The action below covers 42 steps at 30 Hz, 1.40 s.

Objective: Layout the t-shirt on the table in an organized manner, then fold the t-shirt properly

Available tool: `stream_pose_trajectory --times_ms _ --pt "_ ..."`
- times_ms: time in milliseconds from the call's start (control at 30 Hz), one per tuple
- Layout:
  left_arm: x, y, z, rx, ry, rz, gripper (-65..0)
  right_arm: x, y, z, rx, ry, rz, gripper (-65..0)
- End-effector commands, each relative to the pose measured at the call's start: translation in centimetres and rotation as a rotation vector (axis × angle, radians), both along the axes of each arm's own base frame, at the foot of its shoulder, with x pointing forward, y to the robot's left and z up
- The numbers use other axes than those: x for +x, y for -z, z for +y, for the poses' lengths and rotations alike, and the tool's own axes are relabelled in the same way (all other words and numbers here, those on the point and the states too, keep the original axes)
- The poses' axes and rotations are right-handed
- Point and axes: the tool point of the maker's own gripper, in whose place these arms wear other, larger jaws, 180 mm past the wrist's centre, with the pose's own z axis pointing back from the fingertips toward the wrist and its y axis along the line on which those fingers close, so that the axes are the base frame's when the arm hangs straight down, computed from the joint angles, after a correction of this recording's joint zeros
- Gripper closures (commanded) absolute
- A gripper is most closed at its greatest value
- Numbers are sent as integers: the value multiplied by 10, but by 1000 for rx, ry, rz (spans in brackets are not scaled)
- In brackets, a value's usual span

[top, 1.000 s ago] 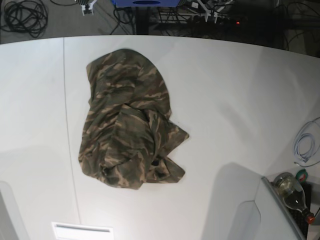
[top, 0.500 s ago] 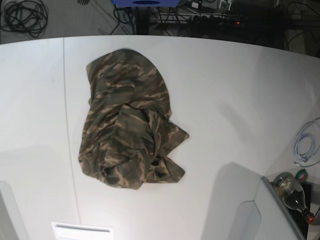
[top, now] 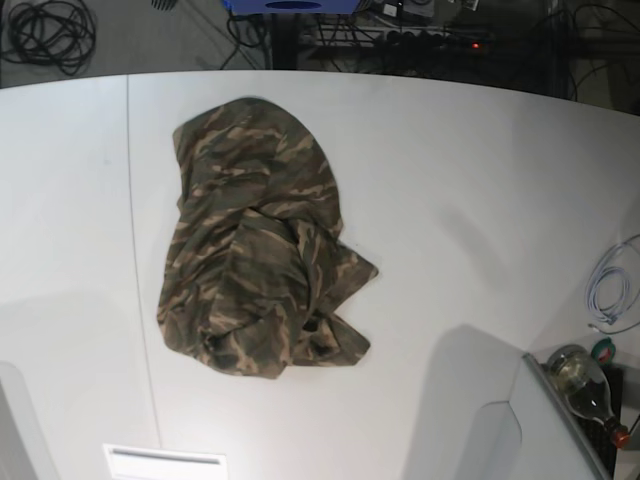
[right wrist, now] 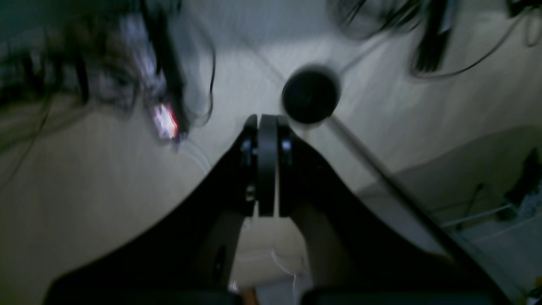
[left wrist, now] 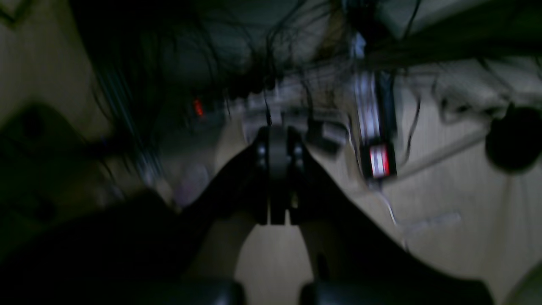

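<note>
The camouflage t-shirt [top: 258,240] lies crumpled in a long heap on the left-centre of the white table [top: 460,210], folds bunched at its near end. No gripper shows in the base view. In the left wrist view my left gripper [left wrist: 277,178] is shut, black fingers pressed together with nothing between them, pointing at a blurred dark area of cables and floor. In the right wrist view my right gripper [right wrist: 266,169] is shut too, holding nothing, with blurred floor and cables beyond it. Neither wrist view shows the t-shirt.
A thin dark seam [top: 135,230] runs down the table left of the shirt. A coiled white cable [top: 610,290] and a glass bottle [top: 585,385] sit at the right edge. Black cables [top: 48,32] lie on the floor beyond the far edge.
The t-shirt has not moved. Small white objects seen beyond the table's far edge a second ago have gone out of the base view.
</note>
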Motion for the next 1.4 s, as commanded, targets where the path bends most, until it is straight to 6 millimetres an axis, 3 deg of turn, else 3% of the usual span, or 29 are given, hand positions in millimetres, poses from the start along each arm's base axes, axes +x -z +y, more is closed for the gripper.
stream_pose_trajectory --times_ms 0,133,233,433,533,600,667,800,867,1000,1133,1267,1367 --pt "7 -12 -3 -7 7 -39 0 4 -12 -9 -29 3 -30 -6" --pt "55 -48 -22 -46 27 -189 0 57 -45 -19 -82 20 -193 -8" --pt "93 -70 -28 -60 37 -302 0 108 -61 -6 -33 -45 -321 -12" --pt "149 -66 -29 -33 5 -285 0 186 -62 41 171 -208 -417 -15" --pt "169 -69 -31 -37 -30 -297 0 212 -64 57 223 -234 -419 -17" --pt "182 -72 -31 -36 -29 -313 0 232 -72 66 247 -250 -463 -51" --pt "195 -72 -32 -35 -33 -316 0 242 -80 73 286 -241 -503 -141" --pt "219 -75 -39 -45 -66 -295 0 255 -96 81 365 -206 -561 -393" --pt "228 -76 -40 -43 -81 -267 0 255 -95 87 388 -255 -539 -455" --pt "236 -75 -46 -64 -92 -238 0 254 -89 109 448 -365 -493 -458" --pt "236 -74 -51 -80 -46 -231 0 257 -82 114 469 -357 -486 -459" --pt "237 -79 -4 -17 -144 -246 0 260 -72 132 523 -311 -480 -459" --pt "232 -75 38 39 -240 -235 0 263 -64 134 532 -287 -469 -456"
